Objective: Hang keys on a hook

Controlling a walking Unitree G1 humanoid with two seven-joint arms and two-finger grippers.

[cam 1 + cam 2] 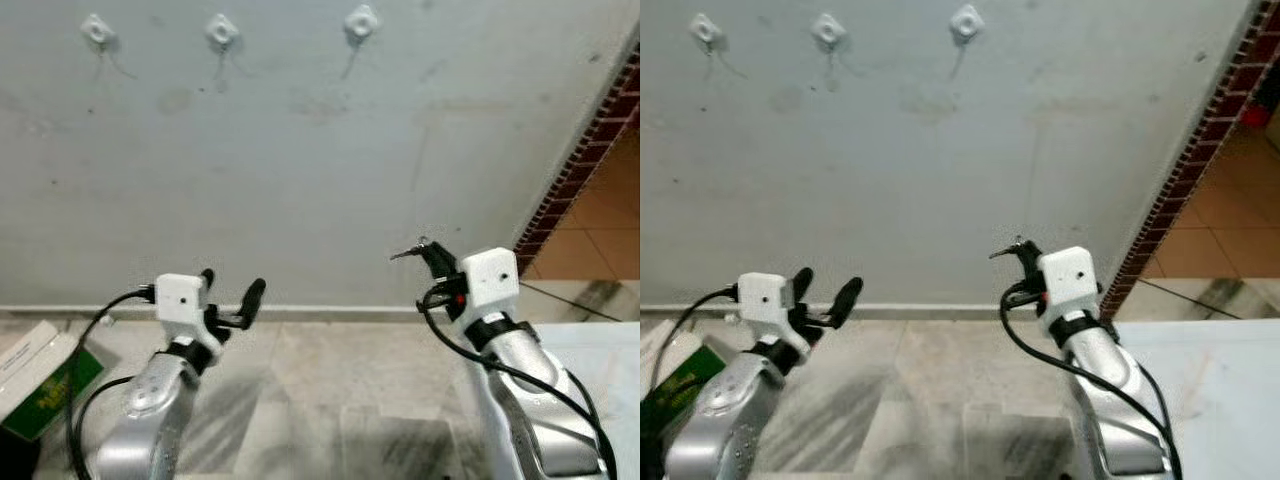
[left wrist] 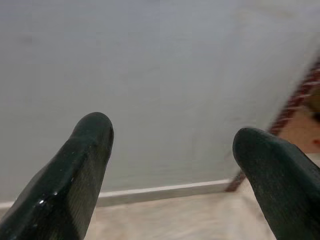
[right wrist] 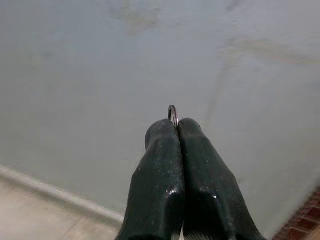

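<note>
Three white hooks are fixed high on the grey wall: the left hook [image 1: 97, 31], the middle hook [image 1: 222, 31] and the right hook [image 1: 361, 21]. My right gripper [image 1: 428, 252] is raised in front of the wall, well below the right hook, shut on a key ring [image 3: 173, 113] whose metal loop pokes out between the fingertips. A key [image 1: 406, 253] sticks out sideways from it. My left gripper [image 1: 232, 287] is held up lower left, open, with nothing between its fingers [image 2: 82, 165].
A white skirting strip [image 1: 320, 311] runs along the wall's foot above a pale tiled floor. A green and white box [image 1: 40, 380] lies on the floor at the left. A red brick edge [image 1: 580, 160] and an orange floor are at the right.
</note>
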